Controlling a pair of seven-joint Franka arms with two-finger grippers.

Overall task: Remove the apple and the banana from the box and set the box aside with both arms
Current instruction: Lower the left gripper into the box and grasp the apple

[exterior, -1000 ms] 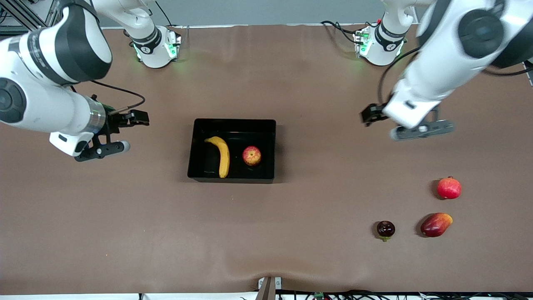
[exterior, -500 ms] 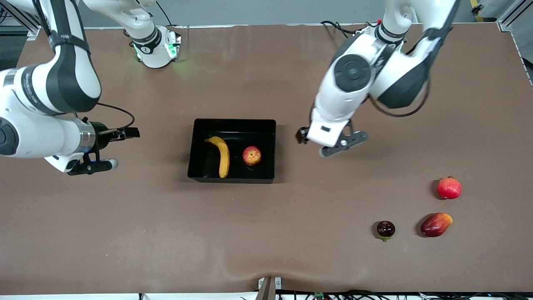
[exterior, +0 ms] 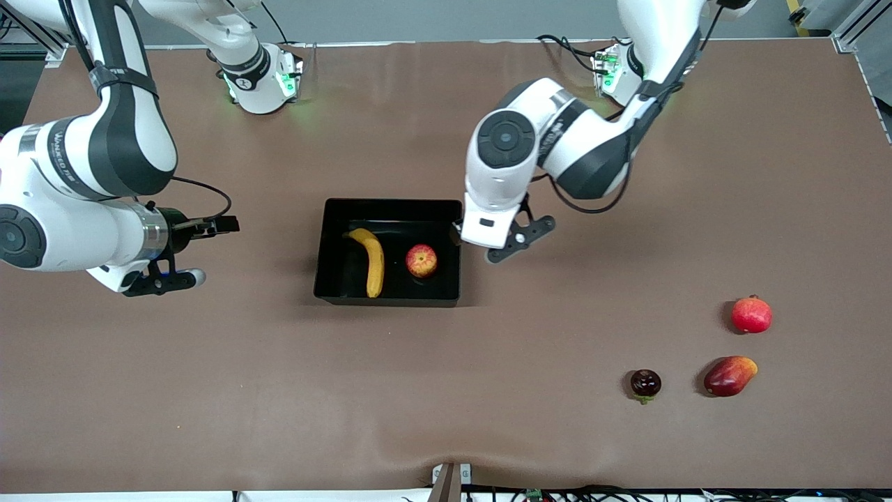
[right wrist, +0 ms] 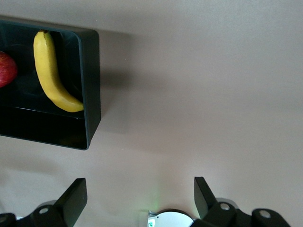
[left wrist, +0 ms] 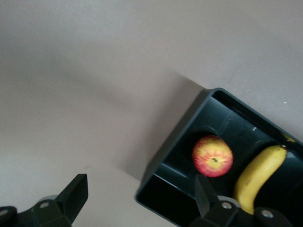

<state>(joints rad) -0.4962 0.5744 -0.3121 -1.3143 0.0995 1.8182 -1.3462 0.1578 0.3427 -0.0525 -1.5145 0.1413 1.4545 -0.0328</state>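
Note:
The black box [exterior: 390,203] stands mid-table and holds the yellow banana [exterior: 373,262] and the red-and-yellow apple [exterior: 421,260]. My left gripper [exterior: 496,244] hangs open over the box's wall at the left arm's end. In the left wrist view my left gripper [left wrist: 140,195] straddles the box [left wrist: 173,144] at a corner, with the apple [left wrist: 212,156] and banana [left wrist: 258,177] inside. My right gripper [exterior: 166,275] is open over bare table toward the right arm's end, apart from the box. In the right wrist view my right gripper [right wrist: 140,195] holds nothing; the box [right wrist: 92,85], banana [right wrist: 49,71] and apple [right wrist: 5,68] show.
A red pomegranate [exterior: 751,314], a dark-red mango [exterior: 729,376] and a small dark fruit [exterior: 645,383] lie toward the left arm's end, nearer the front camera than the box. The right arm's base [right wrist: 173,220] shows in its wrist view.
My left arm has swung from the left arm's end of the table to the box's wall. The right gripper has shifted only slightly. Box and fruits have not moved.

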